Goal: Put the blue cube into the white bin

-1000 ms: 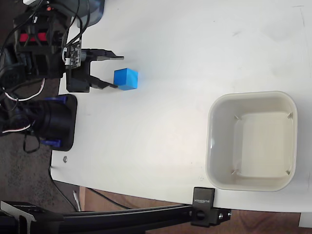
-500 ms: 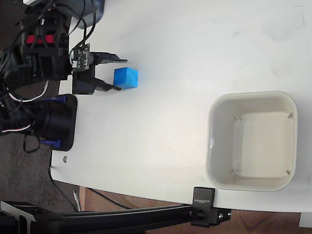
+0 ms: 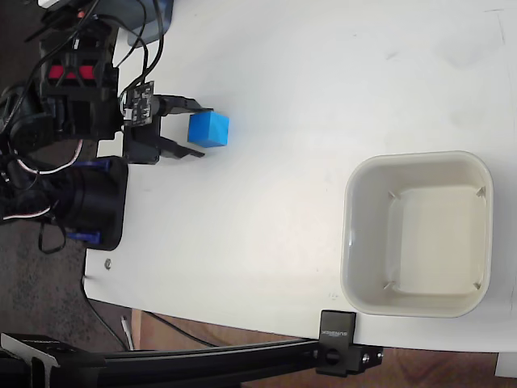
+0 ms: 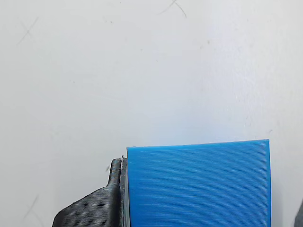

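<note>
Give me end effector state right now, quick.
End effector: open, fingers straddling the blue cube; not clamped on it yet.

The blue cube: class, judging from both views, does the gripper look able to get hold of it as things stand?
Probably yes. The gripper is open, with one finger on each side of the blue cube, which sits on the bare table. Nothing blocks it.

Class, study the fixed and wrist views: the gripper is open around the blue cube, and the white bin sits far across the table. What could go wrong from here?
1. The gripper reaches only the blue cube's near edge, so closing now might pinch shallowly and let it slip.
2. In the wrist view one finger already sits against the cube, so it may get nudged.
3. The white bin is far away; a weak hold could drop it on the way.
</note>
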Action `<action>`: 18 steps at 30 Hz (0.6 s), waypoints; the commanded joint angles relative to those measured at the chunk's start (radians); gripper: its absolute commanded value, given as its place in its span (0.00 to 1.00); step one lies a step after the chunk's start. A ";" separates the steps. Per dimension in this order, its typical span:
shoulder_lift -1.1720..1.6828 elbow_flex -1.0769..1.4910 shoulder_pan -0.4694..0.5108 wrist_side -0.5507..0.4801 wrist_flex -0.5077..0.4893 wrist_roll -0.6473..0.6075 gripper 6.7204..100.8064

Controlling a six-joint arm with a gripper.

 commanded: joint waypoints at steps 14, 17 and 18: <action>0.021 -0.035 -0.032 0.048 -0.020 0.005 0.43; -0.003 -0.132 -0.026 0.052 0.069 -0.005 0.43; -0.011 -0.166 -0.006 0.046 0.087 -0.031 0.43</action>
